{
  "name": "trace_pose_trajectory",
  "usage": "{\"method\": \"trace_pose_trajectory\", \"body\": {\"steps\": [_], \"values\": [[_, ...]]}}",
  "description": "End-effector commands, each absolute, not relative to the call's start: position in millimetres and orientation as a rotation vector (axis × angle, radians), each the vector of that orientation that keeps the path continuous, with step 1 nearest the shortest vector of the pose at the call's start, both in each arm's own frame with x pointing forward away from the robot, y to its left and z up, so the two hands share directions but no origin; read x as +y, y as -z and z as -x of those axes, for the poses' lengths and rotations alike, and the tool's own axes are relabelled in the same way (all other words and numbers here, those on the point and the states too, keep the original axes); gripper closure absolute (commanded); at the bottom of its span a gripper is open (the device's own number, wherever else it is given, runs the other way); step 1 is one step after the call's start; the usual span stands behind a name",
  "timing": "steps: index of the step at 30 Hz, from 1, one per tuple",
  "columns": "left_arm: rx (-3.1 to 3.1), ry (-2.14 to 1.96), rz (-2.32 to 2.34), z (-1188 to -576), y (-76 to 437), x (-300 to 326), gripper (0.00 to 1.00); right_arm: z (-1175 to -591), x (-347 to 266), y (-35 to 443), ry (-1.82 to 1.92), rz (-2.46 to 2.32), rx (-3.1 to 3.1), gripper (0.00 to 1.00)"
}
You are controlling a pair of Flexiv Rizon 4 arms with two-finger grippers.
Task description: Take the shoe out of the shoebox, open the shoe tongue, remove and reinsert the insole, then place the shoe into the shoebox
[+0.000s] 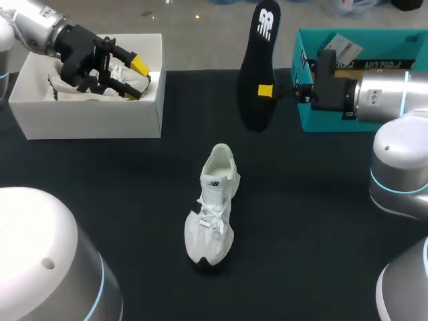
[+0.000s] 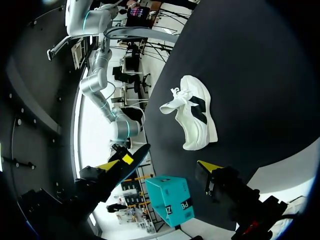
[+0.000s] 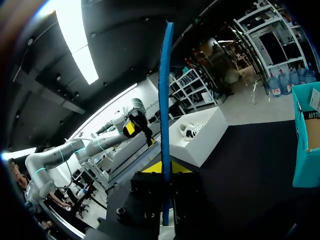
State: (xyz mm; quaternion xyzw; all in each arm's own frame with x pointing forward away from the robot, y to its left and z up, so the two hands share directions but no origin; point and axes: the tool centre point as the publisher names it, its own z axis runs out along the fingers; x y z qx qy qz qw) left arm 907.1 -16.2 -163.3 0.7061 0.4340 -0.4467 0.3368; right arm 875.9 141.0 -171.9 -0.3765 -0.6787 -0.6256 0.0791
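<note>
Head view. A black, cloth-covered table (image 1: 321,221) fills the frame from the lower edge to just below the upper one. At the centre a white lace-up sneaker (image 1: 212,207) stands on its sole, alone on the bare cloth. Its toe points to the lower edge and its open collar to the top, showing a pale lining.

Above it, at upper centre, a black foam insole (image 1: 257,67) hangs clear of the table, standing nearly upright. The right gripper (image 1: 267,91), entering from the right, pinches it near the lower end, with one yellow tip flat against the insole's face. Behind this arm, at upper right, stands a teal cardboard box (image 1: 321,119).

At upper left sits an open white cardboard box (image 1: 87,114) holding white contents. The left gripper (image 1: 137,79) hovers over its opening with fingers spread, holding nothing.

Left wrist view. The left gripper (image 2: 165,162) shows both yellow tips wide apart. The sneaker (image 2: 195,117) lies ahead of it on the black cloth (image 2: 250,60), and the teal box (image 2: 170,200) sits near the cloth's edge.

Right wrist view. The insole (image 3: 165,100), seen edge-on as a thin blue strip, rises from the closed right gripper (image 3: 164,170). Beyond it are the white box (image 3: 200,145), with a white, shoe-like item inside, and the left gripper (image 3: 135,127) above it. The teal box (image 3: 305,145) stands to one side.
</note>
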Motion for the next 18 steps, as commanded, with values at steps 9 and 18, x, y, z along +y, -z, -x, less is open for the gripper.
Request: {"method": "trace_pose_trajectory", "body": {"steps": [9, 18], "values": [[1.132, 1.163, -1.844, -907.1, 162.7, -15.4, 0.00, -891.1, 151.6, 183.0, 1.872, 1.107, -1.992, 1.00], [1.132, 1.163, -1.844, -907.1, 162.7, -15.4, 0.00, -889.6, 171.0, 206.4, 1.739, 1.100, -2.233, 1.00]]}}
